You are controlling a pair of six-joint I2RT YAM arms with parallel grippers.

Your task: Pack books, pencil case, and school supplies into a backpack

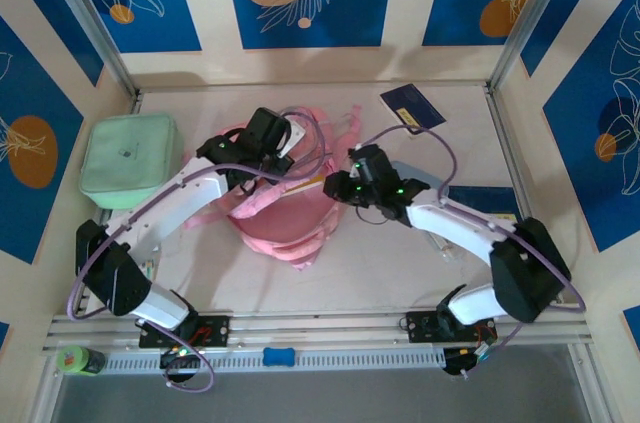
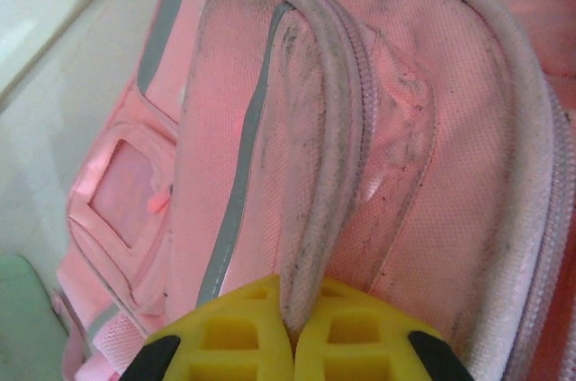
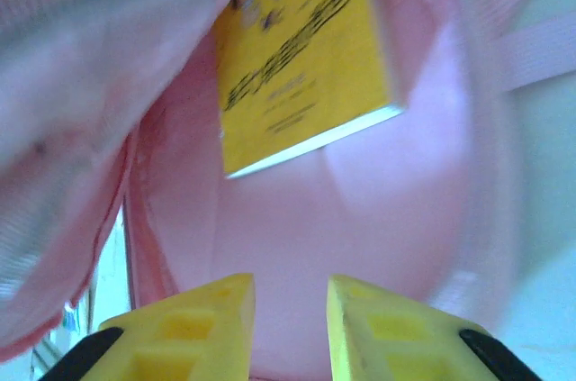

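The pink backpack lies mid-table with its mouth held up. My left gripper is shut on the backpack's piped zipper edge, which runs down between its yellow fingers. My right gripper is at the backpack's mouth, open, with nothing between its fingers. The yellow book lies apart from them, deeper inside against the pink lining. The navy book lies flat at the back right. A pale grey-blue pouch, likely the pencil case, is partly hidden under my right arm.
A mint-green lidded box stands left of the backpack. A dark blue flat thing lies under my right forearm. Metal frame posts stand at the table's back corners. A green bottle and a blue piece sit by the front rail.
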